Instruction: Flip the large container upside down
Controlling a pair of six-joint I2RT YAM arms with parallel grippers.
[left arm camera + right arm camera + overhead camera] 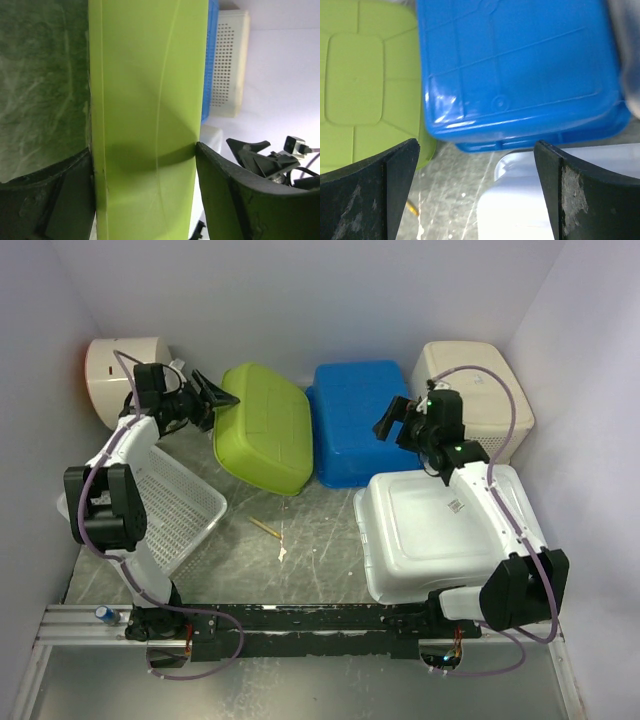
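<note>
I judge the large white container already base-up; my right jaws, open just beyond it, should only withdraw, left jaws opening around the green tub.

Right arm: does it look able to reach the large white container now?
Probably yes: the right gripper is open and empty just beyond the far edge of the large container, with nothing between them.

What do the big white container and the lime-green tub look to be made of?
Large white rectangular container: smooth, glossy plastic, it seems; light sheens off its upturned base, which bears a small label sticker. Lime-green tub: moulded plastic too, likely, with a duller satin finish; raised panel lines show on its base.
</note>
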